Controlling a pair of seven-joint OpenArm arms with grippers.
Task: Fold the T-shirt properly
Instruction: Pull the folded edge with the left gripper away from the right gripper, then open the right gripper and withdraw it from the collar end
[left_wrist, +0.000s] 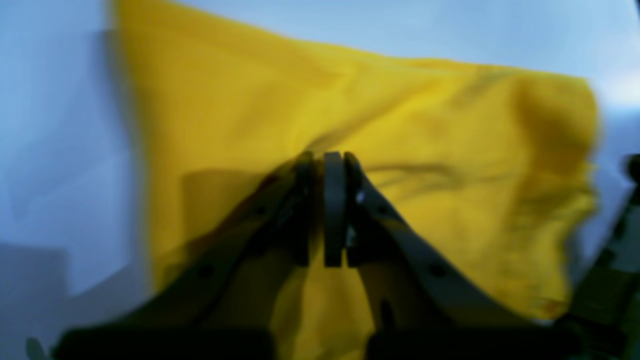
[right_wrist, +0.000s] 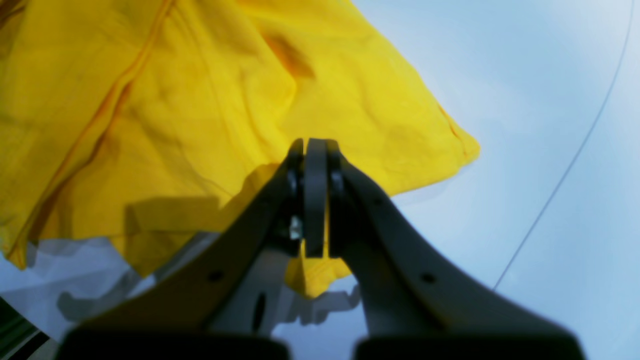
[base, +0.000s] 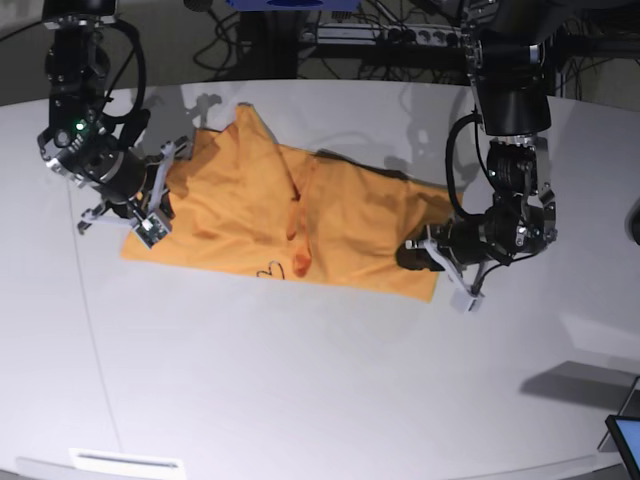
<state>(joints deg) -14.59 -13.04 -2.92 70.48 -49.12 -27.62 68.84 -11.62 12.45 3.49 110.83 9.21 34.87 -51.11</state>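
While spread half-folded across the white surface (base: 300, 380), T-shirt (base: 300, 215) pinched at one end: left gripper (left_wrist: 334, 210) jaws clenched on cloth, right gripper (right_wrist: 315, 200) jaws shut on nothing above the cloth. Thin pinch, likely to slip and wrinkle layers if pulled unevenly. Heart mark (base: 268, 270) visible only from base; left wrist view blurred.

Your open room is the near half of the white table (base: 320, 400): from 4 through 6 to 8 o'clock a gripper can sweep freely. Across the centre the T-shirt (base: 300, 225) lies spread, blocking low passes between 9 and 3 o'clock. The right gripper (base: 150, 205) stands at its 9 o'clock edge, the left gripper (base: 425, 250) at its 3 o'clock edge. Cables and equipment (base: 400, 35) crowd 12 o'clock beyond the table.
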